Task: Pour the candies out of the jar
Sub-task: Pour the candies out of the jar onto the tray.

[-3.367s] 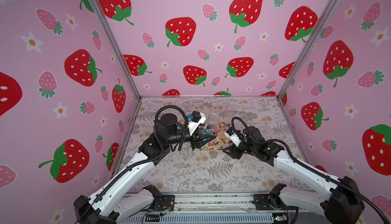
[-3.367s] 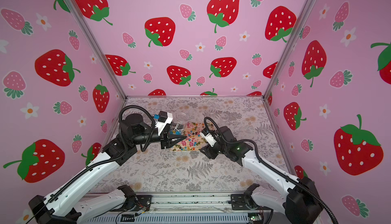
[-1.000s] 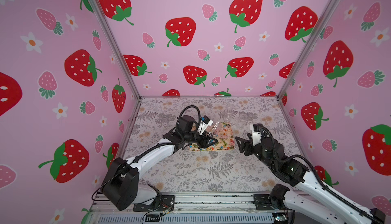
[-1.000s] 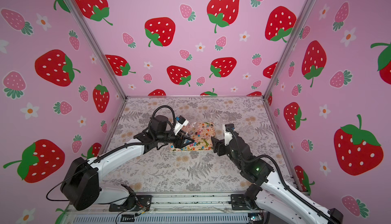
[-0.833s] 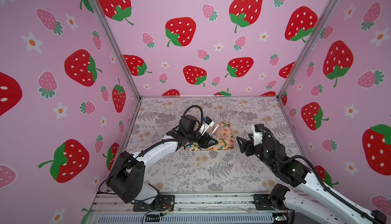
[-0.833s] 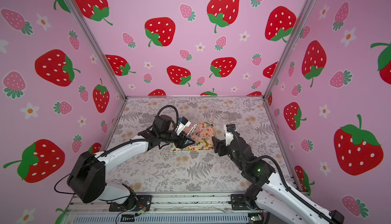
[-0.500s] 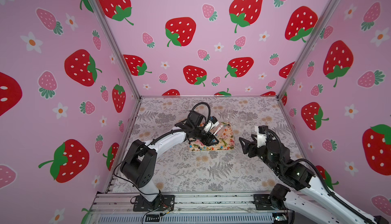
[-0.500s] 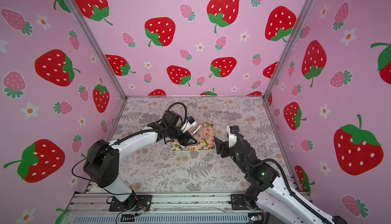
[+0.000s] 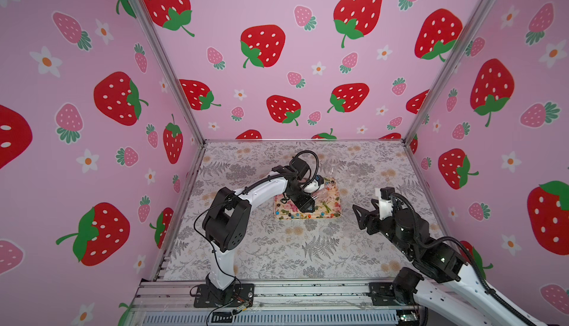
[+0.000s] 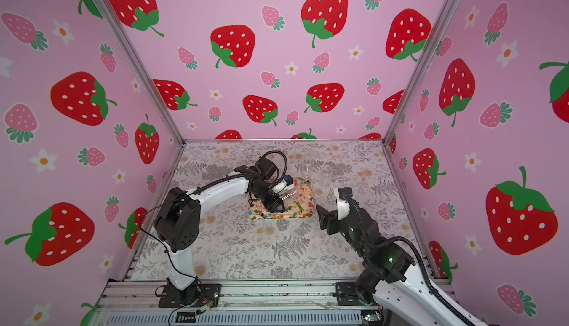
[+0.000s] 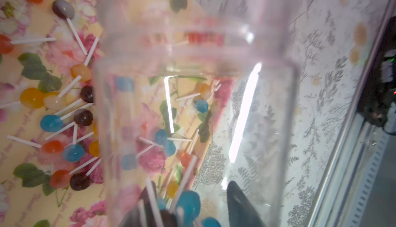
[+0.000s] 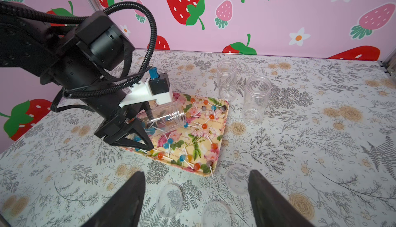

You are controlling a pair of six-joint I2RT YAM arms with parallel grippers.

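Note:
My left gripper (image 12: pixel 147 129) is shut on the clear jar (image 12: pixel 162 118), gripping its base end. The jar lies nearly level over the floral tray (image 12: pixel 225 116), with its open mouth low above the tray's middle. Candies (image 12: pixel 203 126), small lollipops with white sticks, lie scattered over the tray. In the left wrist view a few candies (image 11: pixel 188 202) still sit inside the jar (image 11: pixel 192 108) by the fingers. My right gripper (image 12: pixel 196 181) is open and holds nothing. It hovers off the tray's front right corner in both top views (image 9: pixel 358 215) (image 10: pixel 321 213).
Two empty clear jars (image 12: pixel 226 80) (image 12: pixel 256 99) stand upright just behind the tray's far right corner. Three clear lids (image 12: pixel 171 200) (image 12: pixel 237 178) (image 12: pixel 216 214) lie flat on the patterned table below my right gripper. Pink strawberry walls close in three sides.
The left arm has come down and lowered the tipped jar toward the tray. The right gripper has drawn back from the tray to the front right, jaws slightly wider.

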